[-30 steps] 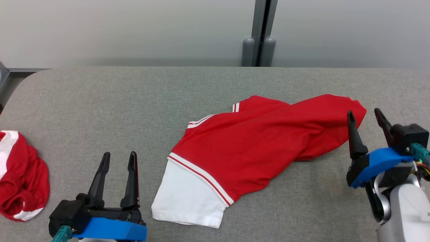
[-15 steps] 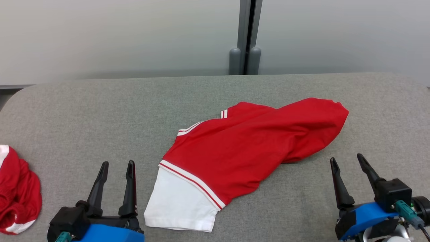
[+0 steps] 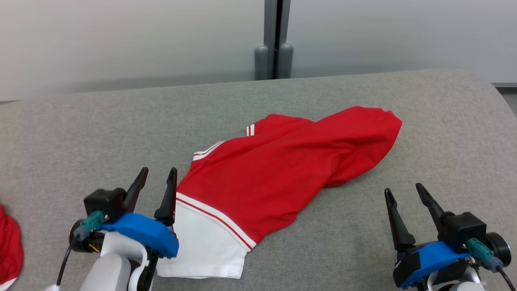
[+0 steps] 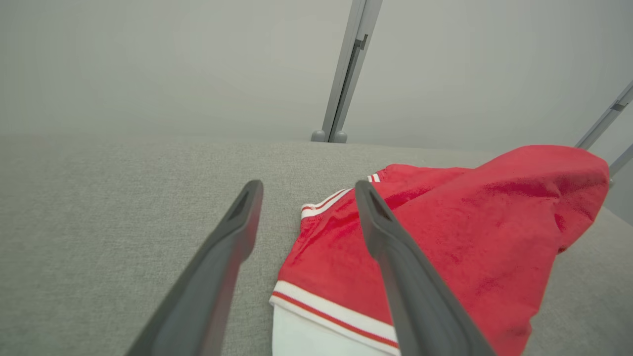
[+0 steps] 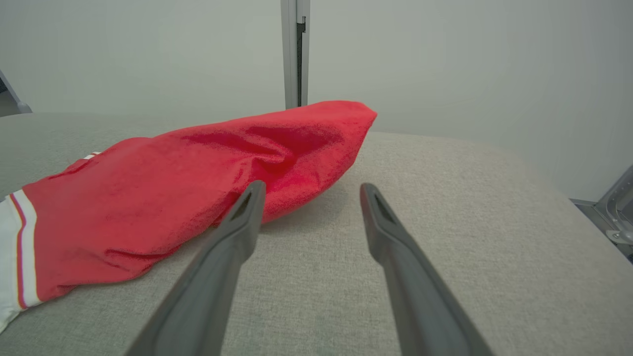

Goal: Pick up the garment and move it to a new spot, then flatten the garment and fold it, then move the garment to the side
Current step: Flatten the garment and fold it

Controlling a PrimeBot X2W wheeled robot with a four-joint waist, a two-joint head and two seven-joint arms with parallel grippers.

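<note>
Closer now to the shirt (image 3: 282, 169), at its 8 o'clock: left gripper (image 3: 159, 169), fingers spread, empty. Farther back at 4 o'clock: right gripper (image 3: 403, 187), likewise spread. Lies bunched at the middle of the table (image 3: 80, 129); probably relocated, with flattening, folding and setting aside left to do.

Grey fabric-covered table (image 3: 101, 129), rounded at its upper right corner, spanning the frame. Centre: a rumpled red garment (image 3: 282, 173) lies on it, running from upper right to a white panel at lower left. Lower left edge: a second red cloth (image 3: 9, 242), cut off by the frame.
</note>
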